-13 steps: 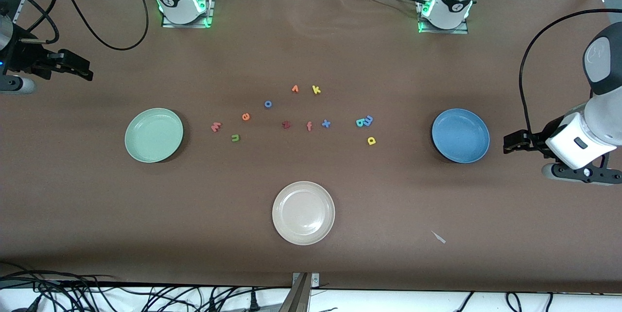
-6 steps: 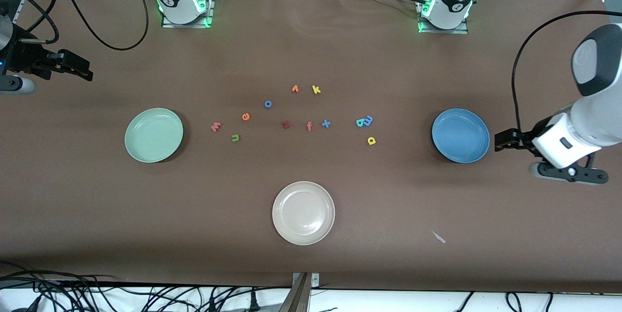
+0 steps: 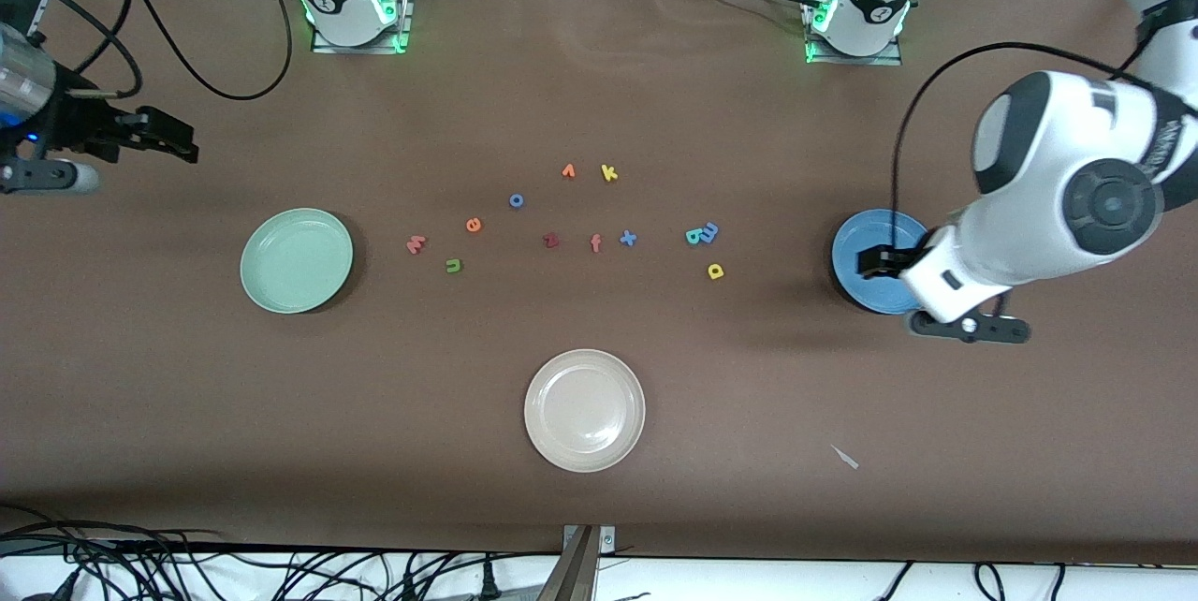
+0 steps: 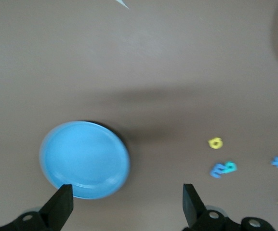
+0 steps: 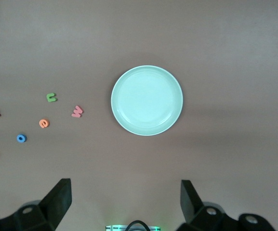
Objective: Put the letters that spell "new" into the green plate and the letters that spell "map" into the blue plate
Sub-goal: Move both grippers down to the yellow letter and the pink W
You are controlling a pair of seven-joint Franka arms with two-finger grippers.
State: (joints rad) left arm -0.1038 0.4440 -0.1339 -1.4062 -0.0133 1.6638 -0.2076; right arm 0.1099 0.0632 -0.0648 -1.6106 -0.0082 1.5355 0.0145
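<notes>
The green plate (image 3: 297, 260) lies toward the right arm's end, the blue plate (image 3: 863, 231) toward the left arm's end. Between them are scattered foam letters: pinkish-red w (image 3: 416, 244), orange e (image 3: 474, 225) and green n (image 3: 453, 265) nearer the green plate. The blue m (image 3: 709, 230), teal a (image 3: 694, 236) and yellow p (image 3: 715, 271) are nearer the blue plate. My left gripper (image 3: 872, 262) hangs open and empty over the blue plate (image 4: 85, 160). My right gripper (image 3: 187, 144) is open and empty above the table beside the green plate (image 5: 147, 100).
A cream-white plate (image 3: 585, 410) sits nearer the front camera, mid-table. Other letters lie among the task ones: blue o (image 3: 516, 200), orange v (image 3: 568, 171), yellow k (image 3: 608, 173), dark red z (image 3: 551, 241), salmon f (image 3: 595, 243), blue x (image 3: 628, 238). A paper scrap (image 3: 845, 457) lies near the front edge.
The left arm has swung in from the table's end, so its open gripper is now over the blue plate. The right gripper has shifted slightly toward the middle.
</notes>
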